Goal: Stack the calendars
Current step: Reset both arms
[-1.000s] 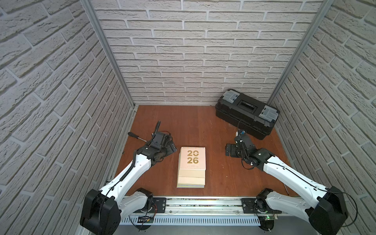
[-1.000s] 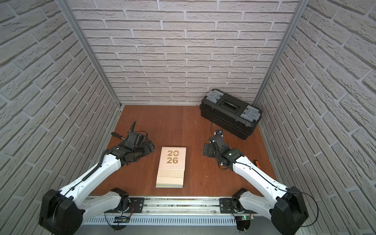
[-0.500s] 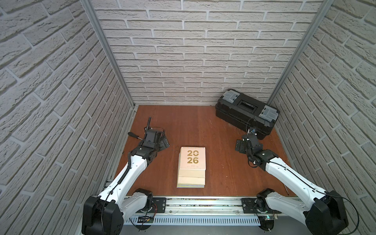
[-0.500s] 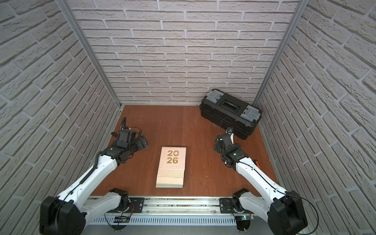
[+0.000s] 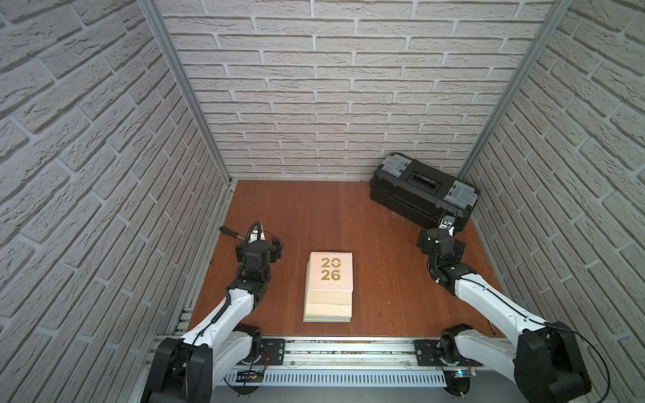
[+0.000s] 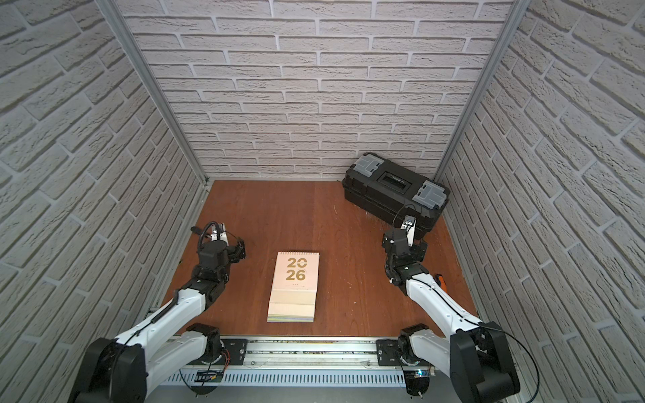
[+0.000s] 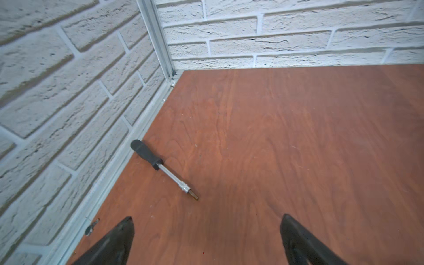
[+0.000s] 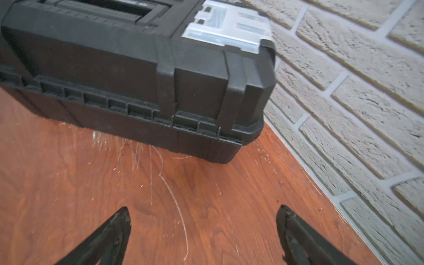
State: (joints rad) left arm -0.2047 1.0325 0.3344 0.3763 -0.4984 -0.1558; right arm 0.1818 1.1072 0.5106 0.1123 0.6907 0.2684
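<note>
Stacked at bench (image 5: 314, 216) centre, cream cover uppermost: calendars (image 5: 330, 286), flanked well apart by left fingers (image 7: 110, 245) and right fingers (image 8: 110, 238), both pairs spread wide, empty (toolbox (image 5: 419, 190) far right, screwdriver (image 7: 146, 153) by left wall).

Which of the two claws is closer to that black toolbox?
The right. The right gripper hangs open just in front of the toolbox, not touching it. The left gripper, also open, is across the table, beyond the calendars, near a screwdriver.
</note>
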